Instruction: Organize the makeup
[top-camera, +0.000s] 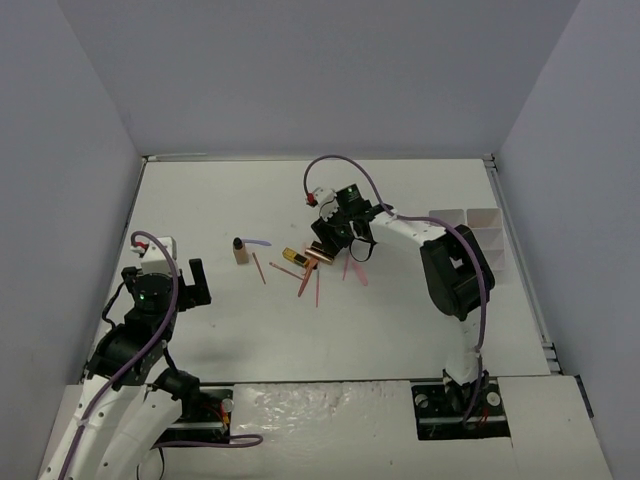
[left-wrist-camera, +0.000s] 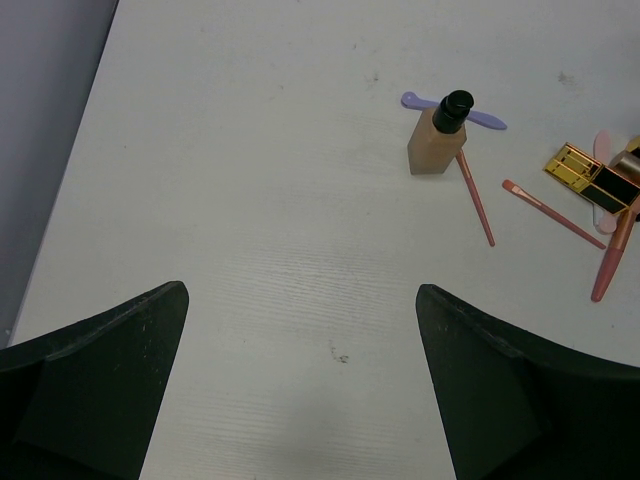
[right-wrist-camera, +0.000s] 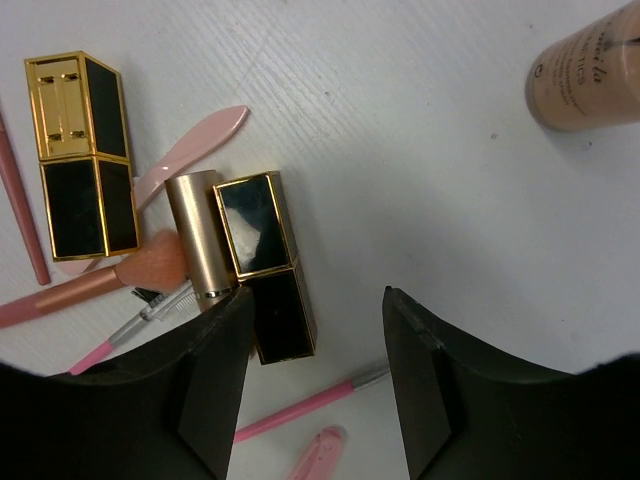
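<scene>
1. Right wrist view: the right end effector (right-wrist-camera: 315, 300) is open above bare counter (right-wrist-camera: 400, 150), with a gold-black lipstick (right-wrist-camera: 265, 260) just beside one finger.
2. A second lipstick (right-wrist-camera: 80, 150) and pink sticks (right-wrist-camera: 300, 410) lie around it, mid-counter.
3. A tan bottle (left-wrist-camera: 437, 140) stands upright to their left.
4. The left end effector (left-wrist-camera: 300, 300) gapes wide, empty, at near left.
5. The tray (top-camera: 470, 225) sits far right.

Only lettering I can spot is some dark print curving round the tan bottle (right-wrist-camera: 585, 75) in the right wrist view, too blurry and cut off to read, plus an embossed mark on one gold-black lipstick tube (right-wrist-camera: 62, 100) that I can't make out either.
</scene>
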